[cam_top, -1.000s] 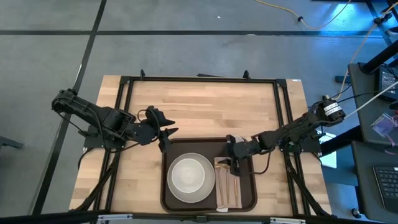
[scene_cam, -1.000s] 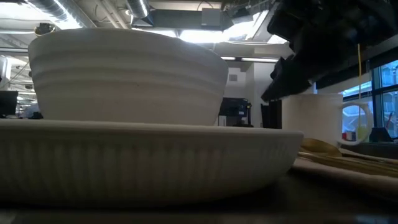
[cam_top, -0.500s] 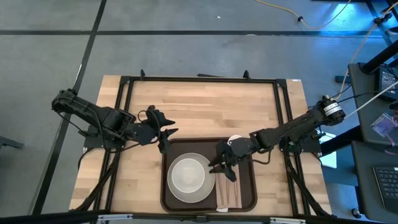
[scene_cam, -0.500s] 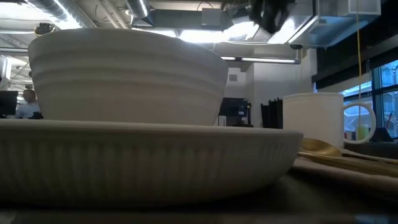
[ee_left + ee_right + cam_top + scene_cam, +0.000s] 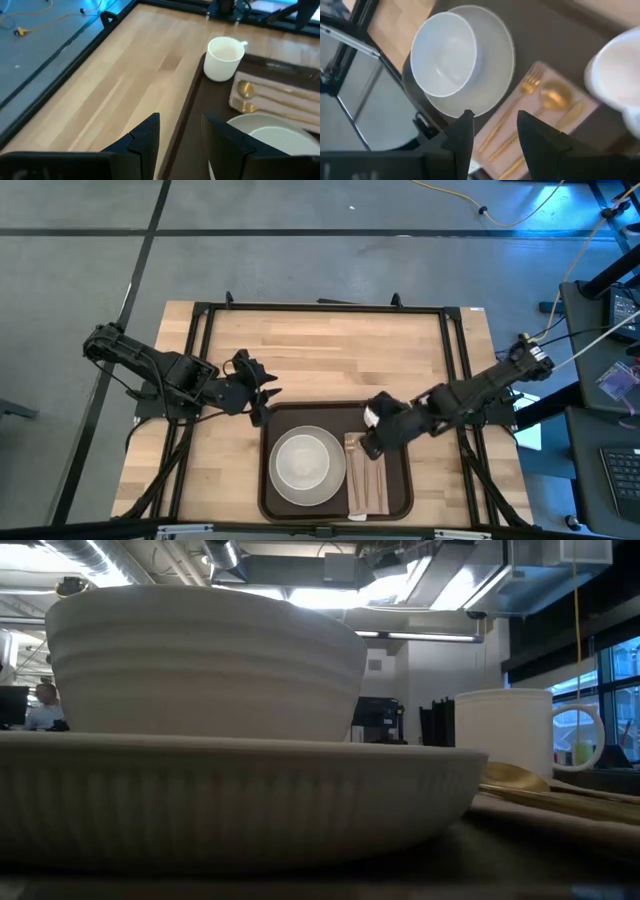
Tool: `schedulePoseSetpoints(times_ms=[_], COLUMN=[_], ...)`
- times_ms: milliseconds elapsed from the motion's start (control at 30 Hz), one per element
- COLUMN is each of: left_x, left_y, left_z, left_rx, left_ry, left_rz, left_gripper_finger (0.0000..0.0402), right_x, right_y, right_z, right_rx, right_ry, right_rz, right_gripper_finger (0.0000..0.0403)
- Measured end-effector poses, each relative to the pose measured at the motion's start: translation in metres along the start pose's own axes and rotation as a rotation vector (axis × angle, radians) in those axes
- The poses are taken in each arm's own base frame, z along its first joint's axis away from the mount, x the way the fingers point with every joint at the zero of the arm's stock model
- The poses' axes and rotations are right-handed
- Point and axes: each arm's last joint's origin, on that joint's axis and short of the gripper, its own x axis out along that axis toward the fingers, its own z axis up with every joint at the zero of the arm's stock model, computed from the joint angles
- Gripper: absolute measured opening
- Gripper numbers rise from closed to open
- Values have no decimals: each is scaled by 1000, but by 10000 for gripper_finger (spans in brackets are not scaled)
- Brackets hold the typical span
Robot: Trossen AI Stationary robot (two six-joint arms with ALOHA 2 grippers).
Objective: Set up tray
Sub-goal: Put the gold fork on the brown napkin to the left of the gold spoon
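Note:
The dark brown tray (image 5: 396,480) lies at the table's near edge. On it stand a white plate (image 5: 303,488) with a white bowl (image 5: 302,460), a white mug (image 5: 373,415) at the far right, and a pale napkin (image 5: 366,490) bearing gold cutlery (image 5: 540,102). My left gripper (image 5: 264,402) is open at the tray's far left corner. In the left wrist view (image 5: 180,135) its fingers stand on either side of the tray's rim (image 5: 192,102), above it. My right gripper (image 5: 368,446) is open and empty, above the napkin's far end and beside the mug (image 5: 620,70).
Bare wooden table (image 5: 330,350) stretches beyond the tray to the far edge. A black metal frame (image 5: 200,315) runs around the tabletop. In the low view the plate (image 5: 230,800) and bowl (image 5: 200,660) fill the foreground, with the mug (image 5: 505,735) behind at the right.
My right gripper has risen from just above the mug, out of the low view. It swung toward the plate, then drew back a little toward the table's right edge. The mug stands where it was on the tray.

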Motion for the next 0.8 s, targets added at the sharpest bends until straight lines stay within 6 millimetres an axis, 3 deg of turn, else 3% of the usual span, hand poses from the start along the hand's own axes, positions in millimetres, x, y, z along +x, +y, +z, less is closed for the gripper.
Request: schedulePoseSetpoints(times_ms=[167, 333, 467, 800], left_x=[0, 2, 6, 17], left_y=[1, 4, 9, 23], left_z=[-1, -2, 1, 7], left_rx=[99, 178, 218, 237], left_ry=[14, 28, 47, 98], left_rz=[7, 20, 17, -3], left_gripper_finger=[139, 139, 139, 139], right_x=[34, 89, 128, 155], right_y=[16, 33, 27, 15], right_z=[-29, -44, -51, -58], right_rx=[97, 134, 186, 255], right_ry=[-11, 30, 92, 69], right_rz=[19, 43, -50, -188], right_gripper_finger=[152, 150, 134, 71])
